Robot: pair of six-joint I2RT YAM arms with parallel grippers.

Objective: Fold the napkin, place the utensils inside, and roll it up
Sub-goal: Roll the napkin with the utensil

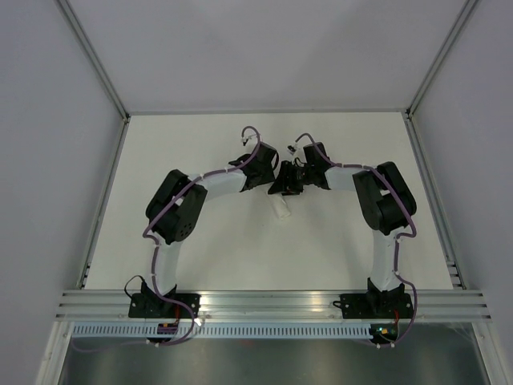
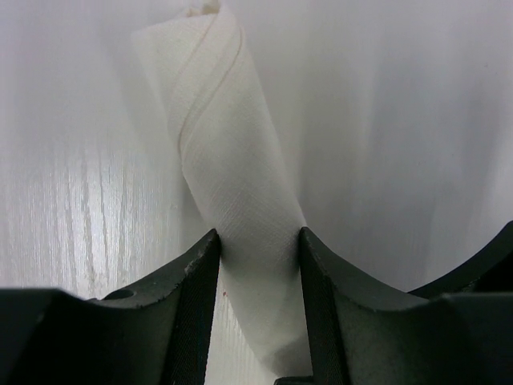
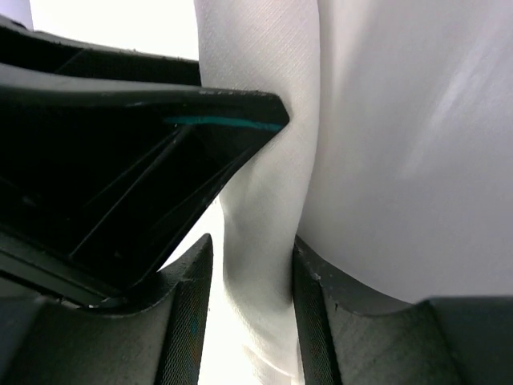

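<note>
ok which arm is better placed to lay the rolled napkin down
Left, probably: the left tool presses both sides of the napkin roll, with bare table ahead. The right tool straddles it too, but its hold is unclear and the left tool crowds it.

Overhead view looks down; both wrist views closely share napkin (image 2: 232,176)

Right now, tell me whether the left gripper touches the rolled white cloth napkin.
Touching. The left wrist view shows the left gripper pressed against both sides of the napkin.
</note>
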